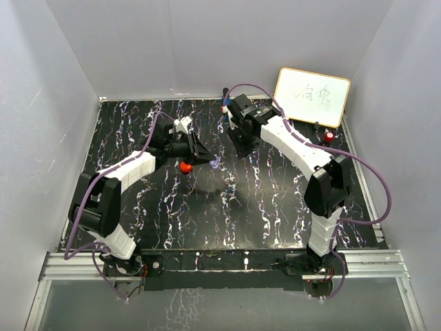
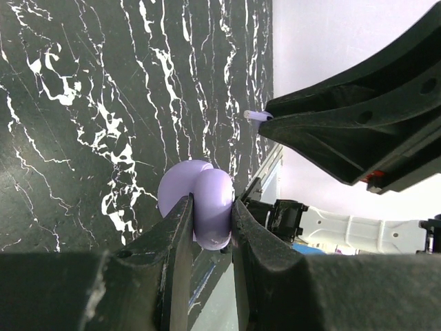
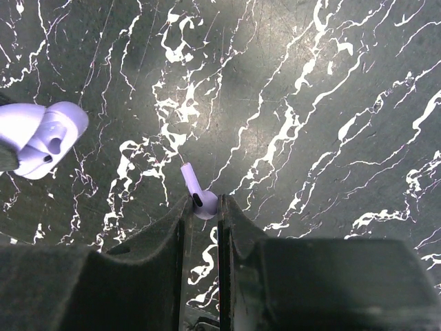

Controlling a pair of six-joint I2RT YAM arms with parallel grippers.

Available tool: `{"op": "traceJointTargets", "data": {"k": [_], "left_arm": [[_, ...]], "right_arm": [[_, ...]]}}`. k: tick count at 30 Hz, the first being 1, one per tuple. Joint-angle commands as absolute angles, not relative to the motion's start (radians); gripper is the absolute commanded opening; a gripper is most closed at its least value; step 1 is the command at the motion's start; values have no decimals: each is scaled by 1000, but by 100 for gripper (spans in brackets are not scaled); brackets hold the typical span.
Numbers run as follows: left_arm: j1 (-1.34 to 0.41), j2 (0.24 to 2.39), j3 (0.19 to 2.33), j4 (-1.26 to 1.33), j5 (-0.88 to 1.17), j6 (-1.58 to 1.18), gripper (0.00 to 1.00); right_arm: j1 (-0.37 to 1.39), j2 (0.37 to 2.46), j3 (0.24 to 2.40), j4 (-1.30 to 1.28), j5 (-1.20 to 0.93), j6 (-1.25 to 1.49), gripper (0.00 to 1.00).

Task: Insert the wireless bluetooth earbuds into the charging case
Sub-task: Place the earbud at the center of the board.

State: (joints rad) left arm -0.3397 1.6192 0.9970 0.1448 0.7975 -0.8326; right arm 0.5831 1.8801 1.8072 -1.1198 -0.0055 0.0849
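Observation:
My left gripper (image 2: 211, 207) is shut on the pale purple charging case (image 2: 210, 187), which it holds above the black marbled table (image 2: 83, 124). The case's lid stands open. In the right wrist view the case (image 3: 43, 136) hangs at the left edge, apart from my right gripper (image 3: 204, 201). That gripper is shut on the head of one purple earbud (image 3: 193, 185), whose stem points up and left. From the left wrist, the earbud's stem tip (image 2: 253, 115) pokes out of the right gripper's fingers. In the top view the two grippers (image 1: 207, 160) (image 1: 241, 148) face each other mid-table.
A small red object (image 1: 185, 166) lies on the table under the left gripper. A whiteboard (image 1: 311, 96) leans at the back right, with a red-capped object (image 1: 331, 136) next to it. Small coloured items (image 1: 224, 107) sit at the back edge. White walls enclose the table.

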Motion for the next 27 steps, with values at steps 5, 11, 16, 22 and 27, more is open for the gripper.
{"op": "traceJointTargets", "data": {"k": [5,11,16,22,27], "left_arm": [[-376,1646,1083,70,725,-816,0],[-398,1658,1071,122,672,-864,0],[-412,1656,1037,188,611,-917,0],[-418,1666,1016,239,570,-957,0],[-431,1683,1023,243,555,-960,0]], "right_arm": [[586,1883,1876,-1147,-27,64,0],[585,1888,1880,-1153,-46,77,0],[585,1901,1887,-1160,-52,103,0],[585,1921,1911,-1173,-79,127,0],[587,1942,1950,-1186,-77,135,0]]}}
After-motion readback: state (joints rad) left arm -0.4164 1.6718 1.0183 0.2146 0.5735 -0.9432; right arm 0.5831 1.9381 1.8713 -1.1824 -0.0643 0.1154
